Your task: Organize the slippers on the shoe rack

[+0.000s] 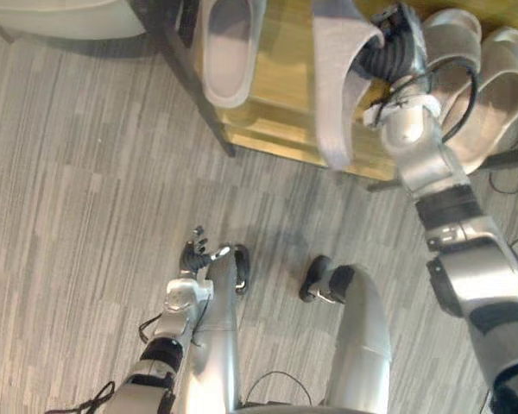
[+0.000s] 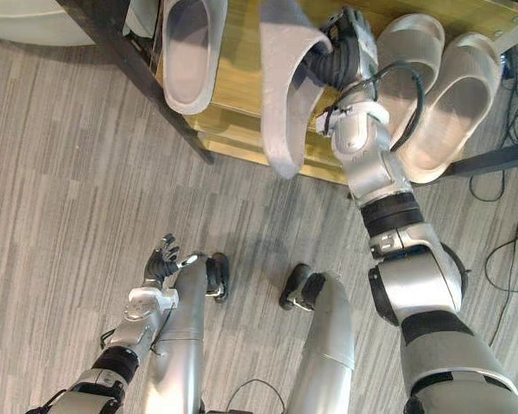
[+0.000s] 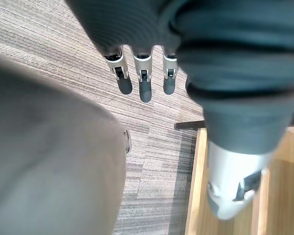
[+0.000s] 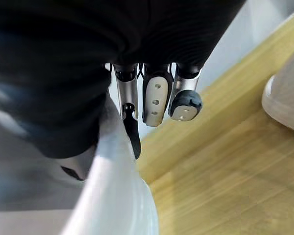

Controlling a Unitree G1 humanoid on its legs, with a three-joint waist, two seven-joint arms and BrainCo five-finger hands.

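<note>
My right hand (image 1: 395,45) is shut on a light grey slipper (image 1: 335,86), fingers (image 4: 156,100) curled over its edge (image 4: 118,196). The slipper hangs tilted, turned on its edge, with its lower end past the front edge of the wooden shoe rack (image 1: 285,82). Another grey slipper (image 1: 229,52) lies on the rack to the left of it. A pair of pale slippers (image 2: 407,52) (image 2: 457,95) lies on the rack at the right, behind my right arm. My left hand (image 1: 194,254) hangs low over the floor, well away from the rack, with straight fingers (image 3: 144,84) and nothing in it.
A dark frame leg (image 1: 198,95) of the rack slants down to the floor at its left corner. A pale rounded object (image 1: 60,17) sits at the far left. Loose cables (image 2: 511,224) lie on the grey plank floor (image 1: 86,190) by the rack's right end.
</note>
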